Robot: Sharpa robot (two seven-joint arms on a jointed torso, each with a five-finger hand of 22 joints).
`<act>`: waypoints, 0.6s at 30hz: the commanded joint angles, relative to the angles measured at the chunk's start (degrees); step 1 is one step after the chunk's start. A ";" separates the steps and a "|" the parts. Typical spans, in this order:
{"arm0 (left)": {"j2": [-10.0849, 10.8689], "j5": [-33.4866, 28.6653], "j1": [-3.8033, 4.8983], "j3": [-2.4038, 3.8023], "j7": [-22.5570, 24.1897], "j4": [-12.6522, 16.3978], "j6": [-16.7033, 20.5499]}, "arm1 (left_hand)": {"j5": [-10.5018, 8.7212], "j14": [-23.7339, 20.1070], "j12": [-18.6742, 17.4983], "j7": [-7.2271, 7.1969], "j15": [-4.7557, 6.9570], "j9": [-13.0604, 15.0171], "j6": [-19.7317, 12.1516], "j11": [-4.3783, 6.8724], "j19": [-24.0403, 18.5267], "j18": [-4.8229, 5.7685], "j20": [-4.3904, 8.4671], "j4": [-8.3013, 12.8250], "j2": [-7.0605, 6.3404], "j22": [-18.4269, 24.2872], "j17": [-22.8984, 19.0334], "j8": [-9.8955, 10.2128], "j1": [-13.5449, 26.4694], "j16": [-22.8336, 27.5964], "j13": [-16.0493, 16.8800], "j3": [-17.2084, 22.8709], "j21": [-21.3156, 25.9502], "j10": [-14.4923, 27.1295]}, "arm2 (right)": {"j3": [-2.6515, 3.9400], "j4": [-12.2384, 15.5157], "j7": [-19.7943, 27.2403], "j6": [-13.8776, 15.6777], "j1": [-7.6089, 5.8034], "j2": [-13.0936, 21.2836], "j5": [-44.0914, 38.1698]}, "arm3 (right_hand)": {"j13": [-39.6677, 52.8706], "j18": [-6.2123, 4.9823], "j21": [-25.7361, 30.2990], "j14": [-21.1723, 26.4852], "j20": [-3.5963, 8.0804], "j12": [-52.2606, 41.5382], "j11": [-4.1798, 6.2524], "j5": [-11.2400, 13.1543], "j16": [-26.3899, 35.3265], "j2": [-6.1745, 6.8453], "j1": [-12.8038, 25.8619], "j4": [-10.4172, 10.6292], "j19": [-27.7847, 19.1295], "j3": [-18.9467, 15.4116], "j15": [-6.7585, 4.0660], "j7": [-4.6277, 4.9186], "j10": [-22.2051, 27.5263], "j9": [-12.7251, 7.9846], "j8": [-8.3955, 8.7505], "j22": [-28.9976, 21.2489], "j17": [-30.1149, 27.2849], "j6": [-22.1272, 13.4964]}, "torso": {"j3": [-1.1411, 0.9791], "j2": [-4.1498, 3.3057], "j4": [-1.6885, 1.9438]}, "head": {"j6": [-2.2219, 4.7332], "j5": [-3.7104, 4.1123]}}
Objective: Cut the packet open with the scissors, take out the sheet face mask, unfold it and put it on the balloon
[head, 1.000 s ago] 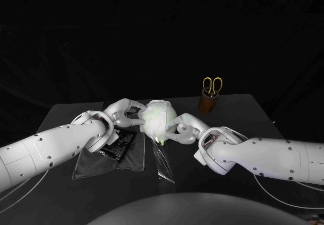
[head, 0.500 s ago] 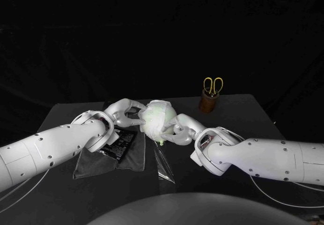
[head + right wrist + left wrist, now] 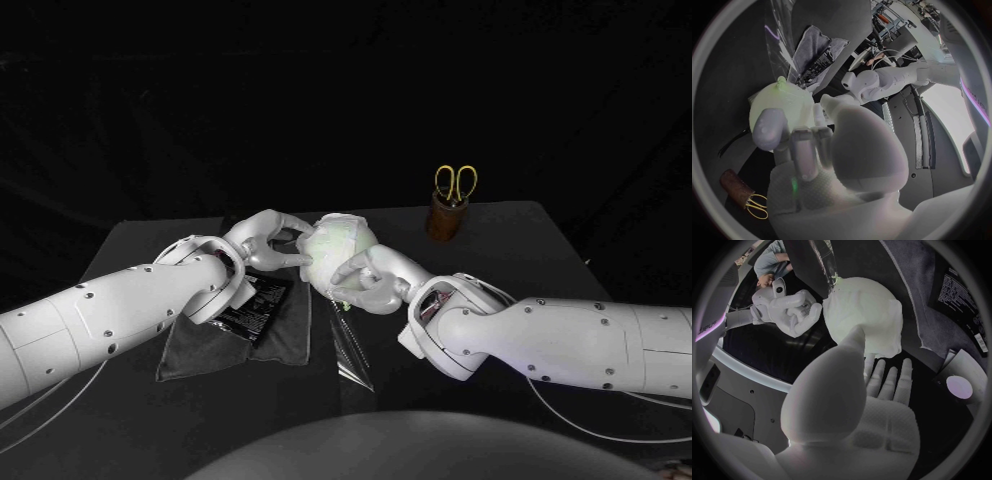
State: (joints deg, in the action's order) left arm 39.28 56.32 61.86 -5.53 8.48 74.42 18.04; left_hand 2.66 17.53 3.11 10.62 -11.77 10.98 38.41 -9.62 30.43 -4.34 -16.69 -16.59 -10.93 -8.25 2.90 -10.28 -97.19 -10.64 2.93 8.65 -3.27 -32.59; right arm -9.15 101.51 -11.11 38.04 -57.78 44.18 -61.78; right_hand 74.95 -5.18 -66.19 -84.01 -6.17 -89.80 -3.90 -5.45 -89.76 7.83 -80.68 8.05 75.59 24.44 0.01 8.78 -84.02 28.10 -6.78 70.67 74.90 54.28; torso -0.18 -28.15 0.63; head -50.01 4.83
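Observation:
The pale balloon (image 3: pixel 336 243) stands at the table's middle with the white sheet face mask (image 3: pixel 866 315) draped over it. My left hand (image 3: pixel 265 240) is at its left side, thumb tip touching the mask and the other fingers spread apart below it. On the lower right side, my right hand (image 3: pixel 369 277) rests against the balloon (image 3: pixel 779 106), thumb and fingers lying along it. The yellow-handled scissors (image 3: pixel 454 184) stand in a brown holder (image 3: pixel 446 220) at the back right. A black packet (image 3: pixel 254 304) lies on a grey cloth (image 3: pixel 231 342) under my left arm.
A clear plastic film (image 3: pixel 348 348) lies on the table below the balloon, pointing toward me. The grey cloth (image 3: pixel 819 46) and the packet (image 3: pixel 961 295) take up the left of the table. The scissors (image 3: pixel 754 206) and holder (image 3: pixel 733 184) stand apart behind my right arm.
My right hand has slid a little to the left, along the balloon's lower right side. The left hand has hardly moved.

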 commanded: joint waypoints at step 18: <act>-0.01 -1.58 0.03 0.03 0.05 0.12 -0.98 | 0.13 0.48 -0.16 1.02 -0.19 0.06 0.40 -0.10 0.38 0.79 -0.10 0.03 0.47 0.07 0.10 -0.18 -0.01 0.02 0.03 0.32 -0.33 -0.33 | -0.03 2.53 7.98 -0.04 -0.02 3.97 3.21 | 15.05 -0.55 -0.53 -5.99 0.88 -0.20 1.40 0.55 -0.24 -0.16 1.45 -2.33 -0.05 1.97 -1.01 -1.70 -5.98 -1.09 -1.27 0.86 15.10 5.76 | 0.10 0.04 -0.03 | 0.01 -0.21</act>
State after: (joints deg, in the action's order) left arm 39.36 55.41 61.86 -5.54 8.48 74.40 17.90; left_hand 2.66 17.74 3.11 10.62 -11.98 10.97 38.41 -9.62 30.42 -4.34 -16.69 -16.59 -10.93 -8.25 2.94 -10.28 -97.18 -10.64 2.92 8.64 -3.27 -32.59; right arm -9.16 103.82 -3.85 38.55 -57.81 47.94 -58.65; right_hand 74.92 -5.18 -66.57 -83.86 -5.65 -89.79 -2.75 -5.17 -89.80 7.62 -79.67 5.70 75.70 26.80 -0.67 7.07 -83.95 27.03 -7.91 71.49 74.95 59.88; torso -0.12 -28.11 0.63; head -50.01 4.76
